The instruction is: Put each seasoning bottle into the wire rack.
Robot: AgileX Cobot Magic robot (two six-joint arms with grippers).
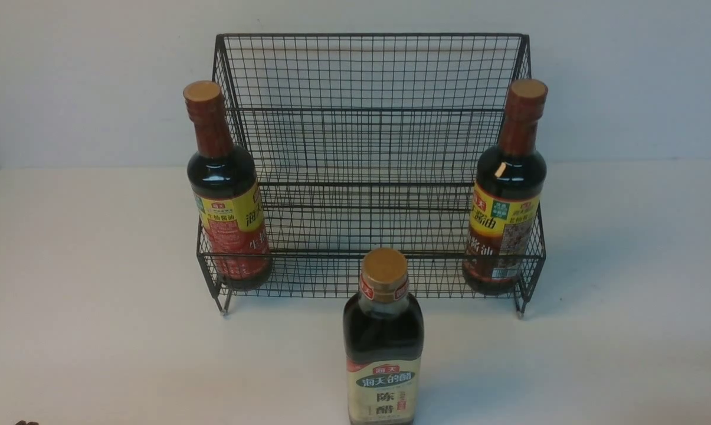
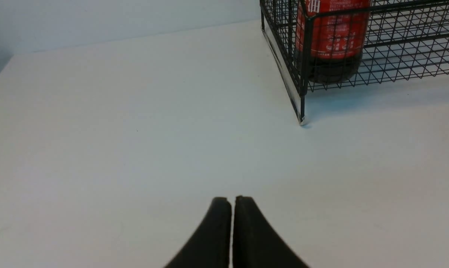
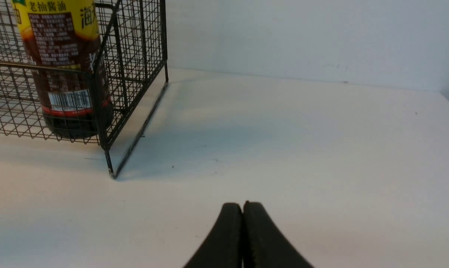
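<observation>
Pincer tips on my left arm (image 2: pixel 231 208) sit pressed together over bare desk (image 2: pixel 135 130), holding nothing. In the wire rack (image 1: pixel 367 147), one soy sauce bottle (image 1: pixel 228 189) stands at the lower tier's left end, another (image 1: pixel 505 195) at its right end. The vinegar bottle (image 1: pixel 383 354) stands upright on the desk just before the rack. My right pincer (image 3: pixel 243 214) is likewise clamped shut, empty.
</observation>
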